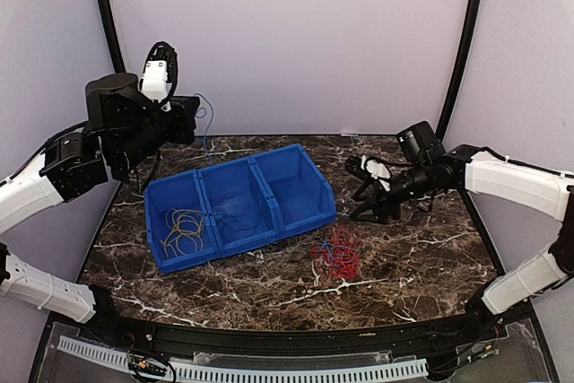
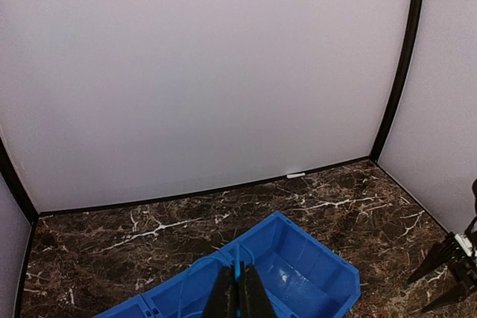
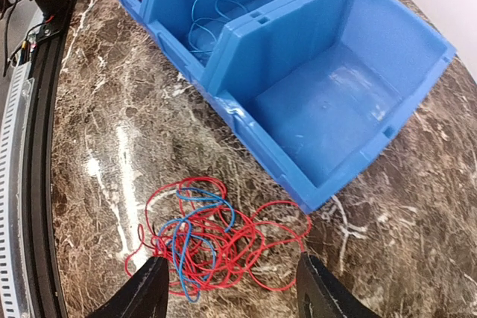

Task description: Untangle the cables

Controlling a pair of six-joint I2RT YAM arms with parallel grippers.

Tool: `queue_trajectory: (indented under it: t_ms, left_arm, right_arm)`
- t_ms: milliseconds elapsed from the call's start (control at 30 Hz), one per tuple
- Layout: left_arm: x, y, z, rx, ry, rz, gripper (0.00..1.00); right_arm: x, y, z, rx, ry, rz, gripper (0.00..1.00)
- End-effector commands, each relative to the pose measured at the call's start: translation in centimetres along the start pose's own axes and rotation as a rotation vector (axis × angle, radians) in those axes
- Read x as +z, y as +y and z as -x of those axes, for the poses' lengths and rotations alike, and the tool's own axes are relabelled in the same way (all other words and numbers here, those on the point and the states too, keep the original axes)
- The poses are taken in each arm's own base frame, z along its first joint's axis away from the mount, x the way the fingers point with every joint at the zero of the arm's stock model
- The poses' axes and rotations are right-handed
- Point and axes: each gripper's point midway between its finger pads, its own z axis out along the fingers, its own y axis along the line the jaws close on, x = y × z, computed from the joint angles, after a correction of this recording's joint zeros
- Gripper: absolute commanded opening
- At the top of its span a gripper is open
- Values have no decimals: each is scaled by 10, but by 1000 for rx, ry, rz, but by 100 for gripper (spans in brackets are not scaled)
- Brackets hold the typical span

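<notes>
Right claw (image 3: 235,292), spread, hovers over the red-and-blue cable tangle (image 3: 209,240) on the bench (image 3: 97,147) beside the blue bin (image 3: 417,80). Left claw (image 2: 238,296) pinches a blue cable (image 2: 238,272); yellow cable (image 1: 184,226) lies in the bin's end compartment.

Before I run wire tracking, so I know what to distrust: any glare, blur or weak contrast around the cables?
Top external: even light; the blue cable is faint against the pale wall. Right wrist: sharp; the red and blue tangle reads clearly, with a glare streak on the table beside it. Left wrist: sharp, but the blue cable's loops at the fingertips are faint against the blue bin.
</notes>
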Motion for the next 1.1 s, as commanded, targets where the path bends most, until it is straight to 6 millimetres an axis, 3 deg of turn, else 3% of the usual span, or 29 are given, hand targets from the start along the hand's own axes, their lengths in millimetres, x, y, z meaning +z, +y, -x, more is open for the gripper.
queue_trajectory:
  t_ms: [0,200,433,633,833,1067]
  left_arm:
    - [10,12,-3,-45,43,-12,0]
    - [26,5,-12,-30,81,-43,0]
    - [48,0,-40,-14,150,-46,0]
    - [67,4,-88,-26,278,-17,0]
    - [84,8,-150,-23,452,27,0]
    - [90,8,-206,-31,576,40,0]
  right_arm:
    - [-27,-16,0,43,-71,-88,62]
    - [-36,-24,-28,43,-108,-191,71]
    - [-34,-22,-28,53,-110,-158,72]
    - [-35,-21,-29,40,-108,-163,73]
    - [-33,-22,-32,37,-98,-165,72]
    - [-28,-22,-38,42,-77,-153,73]
